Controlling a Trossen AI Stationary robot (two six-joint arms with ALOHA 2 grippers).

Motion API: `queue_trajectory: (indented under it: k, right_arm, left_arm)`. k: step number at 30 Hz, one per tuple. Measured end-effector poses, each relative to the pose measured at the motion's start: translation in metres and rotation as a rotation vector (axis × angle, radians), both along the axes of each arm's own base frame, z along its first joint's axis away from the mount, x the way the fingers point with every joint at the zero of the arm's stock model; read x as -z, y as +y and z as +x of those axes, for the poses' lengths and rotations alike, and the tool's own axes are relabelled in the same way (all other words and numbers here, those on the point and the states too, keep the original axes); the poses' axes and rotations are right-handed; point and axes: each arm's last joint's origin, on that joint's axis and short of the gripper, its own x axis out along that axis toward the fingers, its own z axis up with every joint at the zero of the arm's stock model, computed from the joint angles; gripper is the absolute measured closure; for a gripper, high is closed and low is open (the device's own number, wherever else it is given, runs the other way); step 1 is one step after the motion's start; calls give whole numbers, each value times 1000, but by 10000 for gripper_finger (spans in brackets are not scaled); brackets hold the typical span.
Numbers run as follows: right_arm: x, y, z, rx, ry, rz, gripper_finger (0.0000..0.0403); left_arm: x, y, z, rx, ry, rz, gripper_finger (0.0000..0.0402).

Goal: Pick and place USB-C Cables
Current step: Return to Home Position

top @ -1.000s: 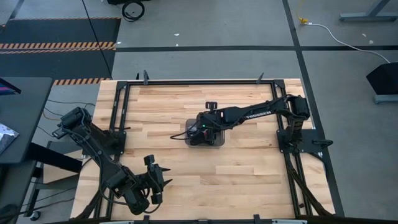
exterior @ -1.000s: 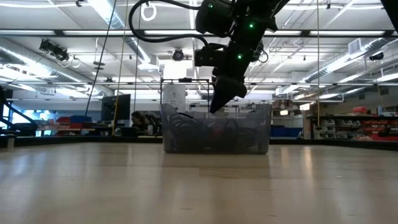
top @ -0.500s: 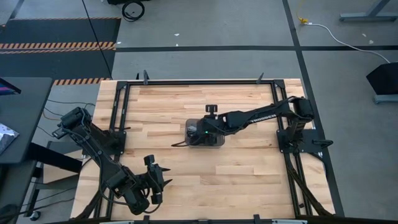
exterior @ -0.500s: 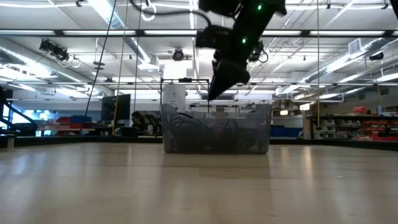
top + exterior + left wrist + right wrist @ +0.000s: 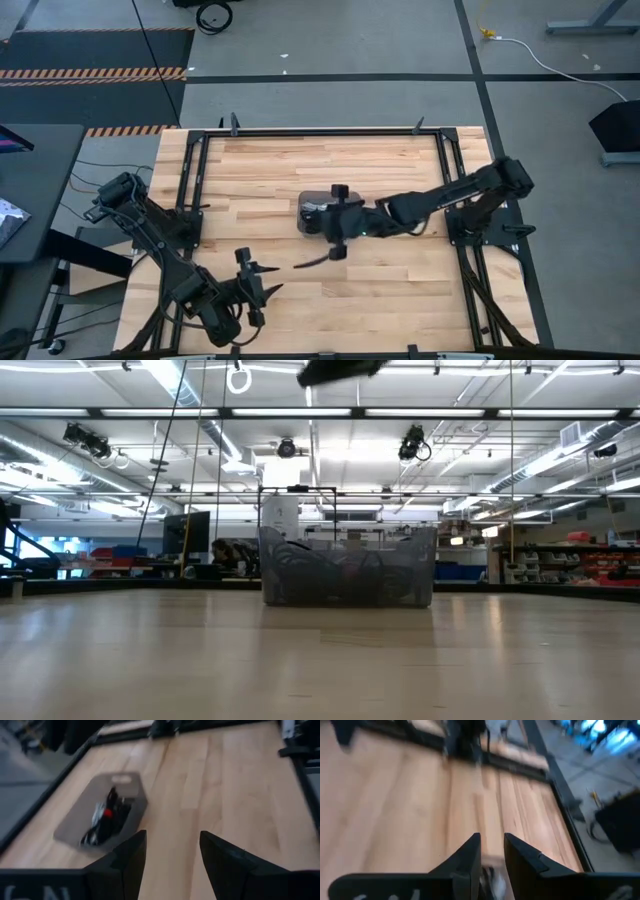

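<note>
Got the USB-C Cables (image 5: 106, 816) heaped in the grey bin (image 5: 122, 781) out on the tabletop (image 5: 260, 170), right below the raised right pincer (image 5: 491, 840) (barely apart, empty), well away from the left pincer (image 5: 172, 837), wide apart at its own corner.

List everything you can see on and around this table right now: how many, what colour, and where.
table: one, light wood, under both arms.
frame: one, black, round the table's edge.
bin: one, grey, mid-table.
USB-C cables: count unclear, black and white with a red tie, bundled inside the bin.
left gripper: one, dark, open, over a left-side corner of the table, apart from the bin.
right gripper: one, dark, open, high above the table by the bin.
</note>
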Motion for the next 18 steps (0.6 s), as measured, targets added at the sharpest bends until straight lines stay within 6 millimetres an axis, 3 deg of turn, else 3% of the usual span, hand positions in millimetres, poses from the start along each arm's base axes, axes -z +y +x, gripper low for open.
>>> queue_trajectory:
  k: [5, 11, 14, 18]
  right_arm:
    - [-8, 20, -3, -56, -73, 20, 312]
    - [-4, 34, -11, -40, -39, 102, 313]
    - [0, 38, -19, -10, 18, 127, 314]
    - [9, 42, -31, 63, 115, 150, 314]
  left_arm:
    - [-11, -5, 17, 139, -32, 58, 210]
    - [-35, -2, 50, 474, -145, 20, 210]
    - [-43, 8, 65, 583, -207, 9, 210]
    - [-45, 31, 83, 577, -227, 8, 210]
